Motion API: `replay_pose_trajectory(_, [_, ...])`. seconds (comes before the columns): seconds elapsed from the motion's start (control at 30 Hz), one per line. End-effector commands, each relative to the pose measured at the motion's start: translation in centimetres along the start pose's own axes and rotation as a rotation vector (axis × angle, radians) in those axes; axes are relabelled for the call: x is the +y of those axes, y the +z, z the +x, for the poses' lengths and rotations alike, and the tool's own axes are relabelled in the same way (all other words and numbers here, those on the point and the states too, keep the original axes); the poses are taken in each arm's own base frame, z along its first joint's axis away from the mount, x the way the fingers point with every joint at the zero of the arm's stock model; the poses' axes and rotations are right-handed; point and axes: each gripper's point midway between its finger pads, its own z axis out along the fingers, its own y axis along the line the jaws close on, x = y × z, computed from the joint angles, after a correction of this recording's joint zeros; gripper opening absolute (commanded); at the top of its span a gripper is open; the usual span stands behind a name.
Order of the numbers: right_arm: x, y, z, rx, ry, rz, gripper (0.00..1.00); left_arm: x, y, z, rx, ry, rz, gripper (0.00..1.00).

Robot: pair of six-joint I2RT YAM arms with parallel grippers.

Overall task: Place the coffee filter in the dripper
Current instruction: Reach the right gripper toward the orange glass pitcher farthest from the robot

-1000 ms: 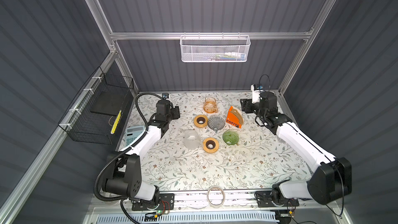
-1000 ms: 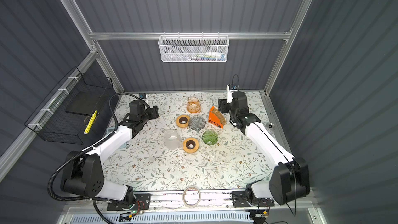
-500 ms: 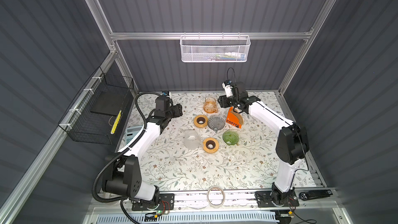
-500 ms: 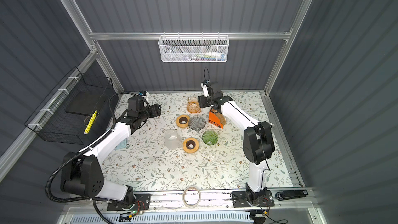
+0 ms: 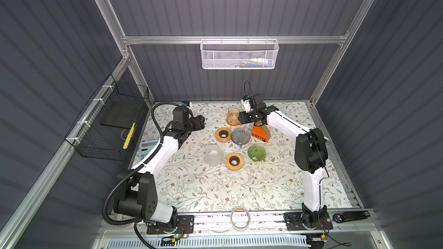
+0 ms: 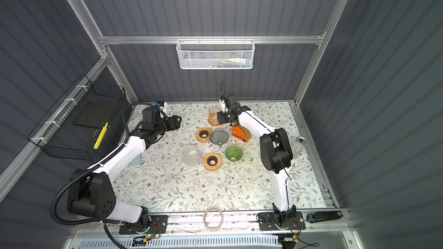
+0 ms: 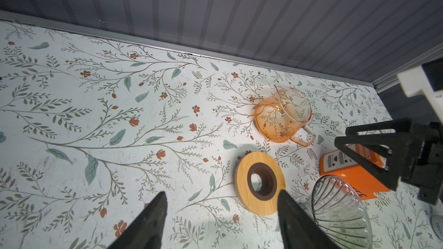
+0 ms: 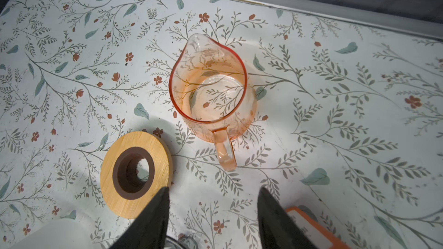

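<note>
My right gripper (image 8: 213, 190) has swung across from the right edge to the amber glass pitcher (image 8: 211, 87), jaws apart, empty, so the pick is close. The paper filters (image 5: 268, 131) sit untouched in their orange COFFEE holder (image 5: 259, 134) beside the grey ribbed dripper (image 5: 240, 136) — my left gripper (image 7: 221, 192) is spread too

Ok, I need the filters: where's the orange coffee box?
The orange coffee box stands toward the back in both top views, just right of the grey dripper.

- Table cover (image 5: 215, 188): white, printed with grey-green leafy branches and small red flowers.
- Glass pitcher (image 8: 211, 87): clear orange tint.
- Filter box (image 5: 259, 135): orange, black "COFFEE" lettering.
- Grey dripper (image 5: 240, 136): smoky, ribbed.
- Green dripper (image 5: 256, 152): translucent, ribbed.
- Wooden ring (image 8: 134, 173): tan, dark brown centre.
</note>
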Motion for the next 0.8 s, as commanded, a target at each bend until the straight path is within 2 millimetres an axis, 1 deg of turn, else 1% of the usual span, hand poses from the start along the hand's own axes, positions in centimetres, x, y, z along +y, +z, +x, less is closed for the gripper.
replay_pose_trajectory(0.0, [0.5,0.6,0.1,0.022,0.005,-0.003,0.59,-1.0,-0.2,-0.4,-0.01,-0.008,0.043,0.73])
replay_pose_trajectory(0.2, [0.4,1.8,0.3,0.05,0.006,0.009,0.54,-1.0,-0.1,-0.3,-0.009,-0.011,0.046,0.73])
replay_pose_trajectory(0.37, [0.2,2.7,0.7,0.072,0.004,0.019,0.48,-1.1,-0.1,-0.2,-0.007,-0.01,0.048,0.73])
replay_pose_trajectory(0.77, [-0.2,4.2,1.3,0.109,0.0,0.039,0.4,-1.0,0.4,0.1,0.004,-0.008,0.051,0.74])
